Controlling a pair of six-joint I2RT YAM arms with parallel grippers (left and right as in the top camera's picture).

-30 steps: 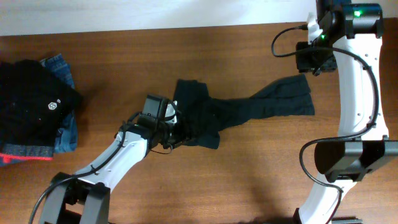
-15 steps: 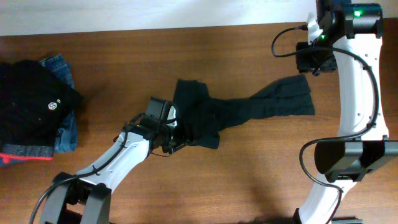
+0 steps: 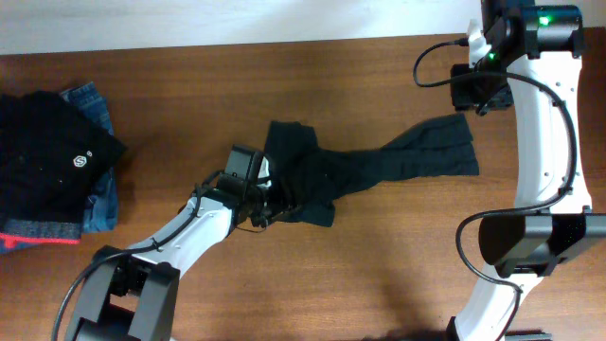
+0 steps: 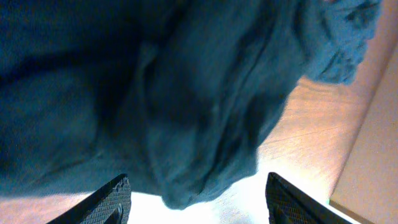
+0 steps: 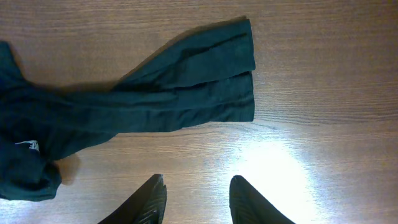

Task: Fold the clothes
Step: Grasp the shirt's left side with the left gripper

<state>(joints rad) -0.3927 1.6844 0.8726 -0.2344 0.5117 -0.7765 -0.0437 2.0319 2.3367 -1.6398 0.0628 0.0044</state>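
Observation:
The black T-shirt (image 3: 379, 166) lies twisted across the middle of the wooden table. It is bunched at its left end and spreads out flatter towards the right (image 5: 186, 93). A small white logo (image 5: 25, 144) shows on the bunched part. My left gripper (image 3: 273, 206) sits low at the bunch's lower left edge. In the left wrist view its fingers (image 4: 111, 200) stand wide apart around (image 4: 199, 208), open, and a fold of the shirt (image 4: 186, 99) reaches down between them unclamped. My right gripper (image 5: 198, 199) hovers open over bare wood, just past the shirt's right end (image 3: 445, 152).
A pile of other clothes sits at the table's left edge: a black garment with a round white emblem (image 3: 47, 161) on blue jeans (image 3: 95, 106), with a grey and red hem (image 3: 38, 234) below. The table's back edge (image 3: 284, 43) runs along the top.
My left gripper has moved a little lower, and its fingers have spread slightly wider. The right arm and the shirt's right end have not moved.

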